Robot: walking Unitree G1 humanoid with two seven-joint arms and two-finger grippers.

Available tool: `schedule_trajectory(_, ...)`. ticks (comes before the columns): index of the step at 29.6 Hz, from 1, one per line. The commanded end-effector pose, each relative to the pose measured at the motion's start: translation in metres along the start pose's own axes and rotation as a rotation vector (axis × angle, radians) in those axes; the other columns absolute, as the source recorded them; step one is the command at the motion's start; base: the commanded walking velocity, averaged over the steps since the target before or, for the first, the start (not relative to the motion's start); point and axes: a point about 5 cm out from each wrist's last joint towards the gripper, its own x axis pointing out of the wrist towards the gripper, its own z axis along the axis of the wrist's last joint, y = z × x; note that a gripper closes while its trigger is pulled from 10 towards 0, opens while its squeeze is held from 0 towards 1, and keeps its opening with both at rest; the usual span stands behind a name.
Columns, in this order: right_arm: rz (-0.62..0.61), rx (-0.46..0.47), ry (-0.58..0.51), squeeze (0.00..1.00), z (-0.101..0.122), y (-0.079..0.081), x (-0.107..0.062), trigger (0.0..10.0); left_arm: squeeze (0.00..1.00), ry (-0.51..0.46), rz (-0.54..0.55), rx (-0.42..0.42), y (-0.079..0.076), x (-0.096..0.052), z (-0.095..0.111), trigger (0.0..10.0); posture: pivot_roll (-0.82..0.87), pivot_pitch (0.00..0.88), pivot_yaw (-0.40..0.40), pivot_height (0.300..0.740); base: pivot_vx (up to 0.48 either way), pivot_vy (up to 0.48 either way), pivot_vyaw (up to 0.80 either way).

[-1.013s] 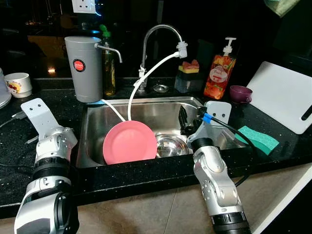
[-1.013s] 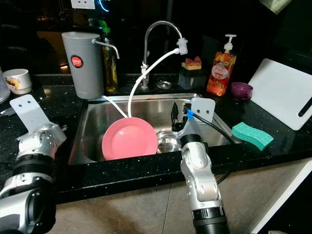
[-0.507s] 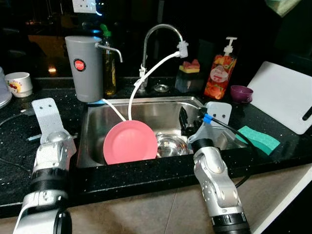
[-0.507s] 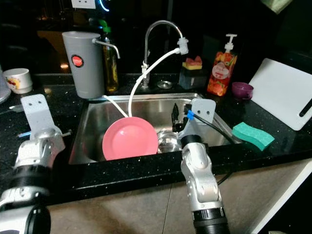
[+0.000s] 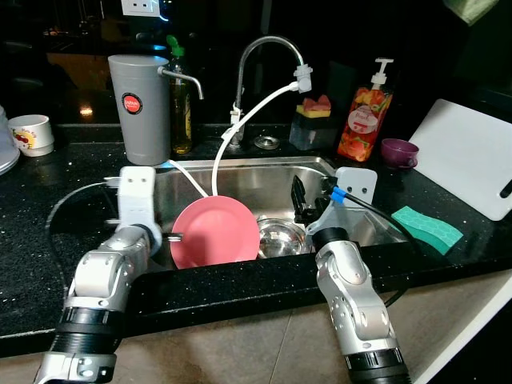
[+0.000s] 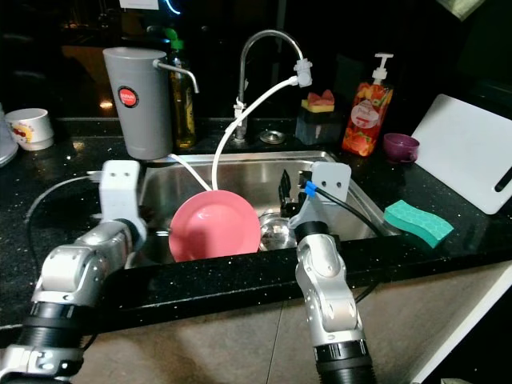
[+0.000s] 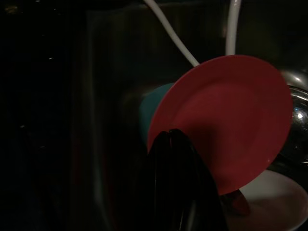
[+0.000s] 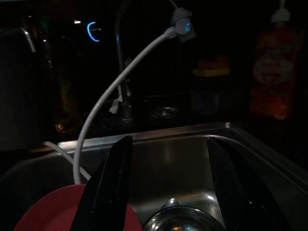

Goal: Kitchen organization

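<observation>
A pink plate [image 5: 214,232] leans upright in the steel sink [image 5: 264,180], with a steel bowl [image 5: 280,238] beside it. Behind the plate is a teal dish [image 7: 151,110], and a white dish [image 7: 274,202] lies under it. My left gripper [image 7: 169,135] reaches over the sink's left wall, shut, its tips right at the plate's left rim with nothing between them. Over the right half of the sink, my right gripper [image 8: 168,183] hangs open above the bowl, holding nothing.
A faucet [image 5: 264,48] with a white hose [image 5: 248,112] stands behind the sink. A grey canister [image 5: 138,108], an oil bottle [image 5: 180,112] and a mug [image 5: 32,134] stand left. Right are a soap bottle [image 5: 358,120], purple cup [image 5: 398,152], green sponge [image 5: 427,228] and white board [image 5: 468,156].
My left arm has swung from the counter on the left over to the sink, bringing its gripper up to the pink plate. The right arm has stayed put.
</observation>
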Motion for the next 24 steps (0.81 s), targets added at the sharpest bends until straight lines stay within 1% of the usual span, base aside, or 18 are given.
schedule_trajectory(1, -0.011, -0.005, 0.003, 0.0, 0.001, -0.003, 0.0, 10.0, 0.0, 0.011, 0.027, 0.008, 0.004, -0.002, -0.001, 10.0, 0.12, 0.073, -0.102, 0.74, 0.0, 0.0, 0.0)
schedule_trajectory(3, -0.013, -0.006, 0.003, 0.0, 0.001, -0.004, 0.0, 10.0, 0.0, 0.012, 0.038, 0.008, 0.007, -0.001, 0.0, 10.0, 0.12, 0.072, -0.099, 0.74, 0.0, 0.0, 0.0)
schedule_trajectory(6, -0.013, -0.006, 0.004, 0.0, 0.0, -0.004, 0.0, 10.0, 0.0, -0.03, 0.064, 0.014, 0.011, -0.002, 0.007, 10.0, 0.12, 0.069, -0.099, 0.74, 0.0, 0.0, 0.0)
schedule_trajectory(7, -0.011, -0.005, 0.002, 0.0, 0.001, -0.003, 0.0, 10.0, 0.0, -0.096, 0.072, 0.02, 0.013, -0.004, 0.015, 10.0, 0.12, 0.067, -0.1, 0.74, 0.0, 0.0, 0.0)
schedule_trajectory(8, -0.011, -0.005, 0.002, 0.0, 0.001, -0.003, 0.0, 10.0, 0.0, -0.096, 0.072, 0.02, 0.013, -0.004, 0.015, 10.0, 0.12, 0.067, -0.1, 0.74, 0.0, 0.0, 0.0)
schedule_trajectory(9, -0.007, -0.003, 0.0, 0.0, 0.001, -0.003, 0.0, 10.0, 0.0, -0.162, 0.085, 0.025, 0.014, -0.007, 0.024, 10.0, 0.12, 0.067, -0.1, 0.74, 0.0, 0.0, 0.0)
schedule_trajectory(10, 0.008, 0.002, -0.004, 0.0, 0.002, 0.0, 0.0, 10.0, 1.0, -0.214, 0.116, 0.039, 0.017, -0.01, 0.033, 10.0, 0.13, 0.064, -0.102, 0.74, 0.0, 0.0, 0.0)
schedule_trajectory(11, 0.025, 0.007, -0.007, 0.0, 0.002, 0.002, 0.001, 10.0, 1.0, -0.242, 0.146, 0.05, 0.02, -0.012, 0.038, 10.0, 0.13, 0.064, -0.102, 0.74, 0.0, 0.0, 0.0)
schedule_trajectory(15, 0.036, 0.01, -0.01, 0.0, 0.003, 0.004, 0.001, 10.0, 1.0, -0.25, 0.165, 0.057, 0.022, -0.012, 0.04, 10.0, 0.13, 0.064, -0.102, 0.74, 0.0, 0.0, 0.0)
schedule_trajectory(16, 0.069, 0.018, -0.014, 0.0, 0.004, 0.008, 0.0, 10.0, 1.0, -0.252, 0.193, 0.058, 0.025, -0.013, 0.041, 10.0, 0.13, 0.064, -0.102, 0.74, 0.0, 0.0, 0.0)
schedule_trajectory(17, 0.099, 0.023, -0.018, 0.0, 0.005, 0.013, -0.001, 10.0, 1.0, -0.239, 0.224, 0.041, 0.028, -0.014, 0.04, 10.0, 0.13, 0.06, -0.103, 0.74, 0.0, 0.0, 0.0)
schedule_trajectory(18, 0.099, 0.023, -0.018, 0.0, 0.005, 0.013, -0.001, 10.0, 1.0, -0.239, 0.224, 0.041, 0.028, -0.014, 0.04, 10.0, 0.13, 0.06, -0.103, 0.74, 0.0, 0.0, 0.0)
schedule_trajectory(19, 0.126, 0.028, -0.02, 0.0, 0.006, 0.017, -0.002, 10.0, 1.0, -0.222, 0.257, 0.024, 0.032, -0.015, 0.039, 10.0, 0.13, 0.06, -0.103, 0.74, 0.0, 0.0, 0.0)
schedule_trajectory(20, 0.126, 0.028, -0.02, 0.0, 0.006, 0.017, -0.002, 10.0, 1.0, -0.222, 0.257, 0.024, 0.032, -0.015, 0.039, 10.0, 0.13, 0.06, -0.103, 0.74, 0.0, 0.0, 0.0)
schedule_trajectory(21, 0.153, 0.031, -0.02, 0.0, 0.006, 0.022, -0.003, 10.0, 1.0, -0.171, 0.293, -0.011, 0.035, -0.018, 0.033, 10.0, 0.13, 0.06, -0.1, 0.74, 0.0, 0.0, 0.0)
schedule_trajectory(22, 0.153, 0.031, -0.02, 0.0, 0.006, 0.022, -0.003, 10.0, 1.0, -0.171, 0.293, -0.011, 0.035, -0.018, 0.033, 10.0, 0.13, 0.06, -0.1, 0.74, 0.0, 0.0, 0.0)
schedule_trajectory(23, 0.158, 0.03, -0.017, 0.0, 0.005, 0.023, -0.004, 10.0, 1.0, -0.136, 0.312, -0.011, 0.031, -0.021, 0.028, 10.0, 0.13, 0.06, -0.097, 0.74, 0.0, 0.0, 0.0)
schedule_trajectory(24, 0.159, 0.03, -0.017, 0.0, 0.005, 0.023, -0.004, 10.0, 0.85, -0.129, 0.311, -0.013, 0.028, -0.024, 0.026, 10.0, 0.13, 0.061, -0.094, 0.74, 0.0, 0.0, 0.0)
